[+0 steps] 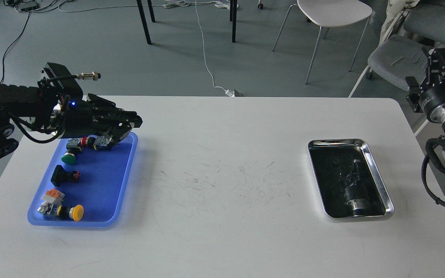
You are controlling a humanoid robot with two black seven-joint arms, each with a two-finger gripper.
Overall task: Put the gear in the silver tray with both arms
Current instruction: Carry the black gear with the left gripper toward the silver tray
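Observation:
My left arm comes in from the left, raised over the far end of the blue tray [128,170]. Its gripper [128,129] hangs above the tray's far right corner, dark and side-on, so I cannot tell whether anything is in it. No gear shows as such; the blue tray holds several push-button parts, among them a green button [68,157], a black one [63,175] and a yellow one [77,212]. The silver tray [380,179] lies at the table's right, its dark bottom mirroring my right arm. My right gripper [440,61] is raised beyond the table's right edge.
The white table [222,216] has light scuff marks at its middle. Behind it are chairs [332,15], table legs and a white cable on the floor. A grey chair [394,58] stands just behind my right gripper.

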